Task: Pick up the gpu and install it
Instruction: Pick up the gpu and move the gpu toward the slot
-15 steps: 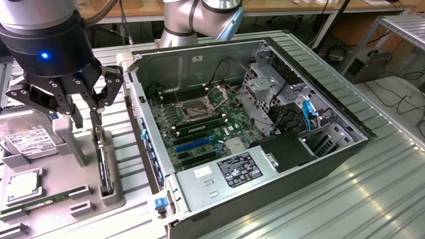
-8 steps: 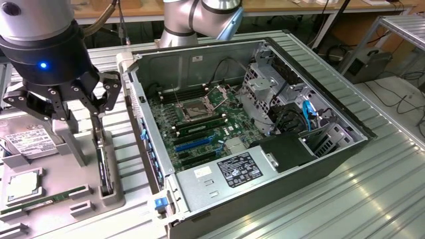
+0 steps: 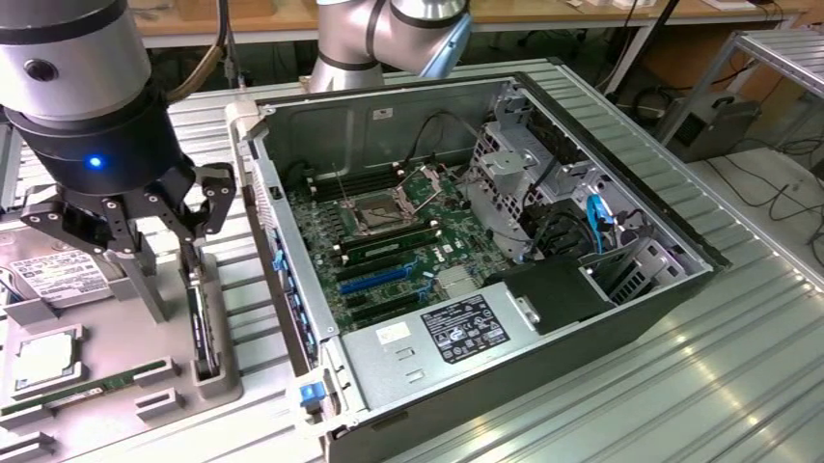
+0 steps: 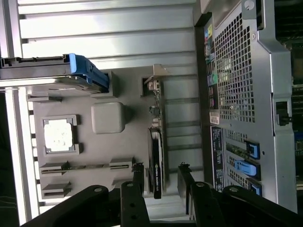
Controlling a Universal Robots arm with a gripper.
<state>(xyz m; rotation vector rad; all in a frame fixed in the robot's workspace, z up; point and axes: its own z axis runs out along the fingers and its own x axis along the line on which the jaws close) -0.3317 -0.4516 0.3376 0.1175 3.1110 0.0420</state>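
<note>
At the exterior view's left, the black robot gripper (image 3: 161,241) hangs partly open over the grey moulded parts tray (image 3: 222,386). Its jaws straddle the thin black gpu card (image 3: 196,323), which stands on edge in its slot, easy to pinch. At the right, the open silver computer case (image 3: 386,121) lies motherboard-up.

Ribbed metal table (image 3: 721,386); computer case (image 3: 541,371), grey tray (image 3: 116,342)

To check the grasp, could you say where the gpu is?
The gpu stands in the tray at the exterior view's left, beside the case, below the gripper.
</note>
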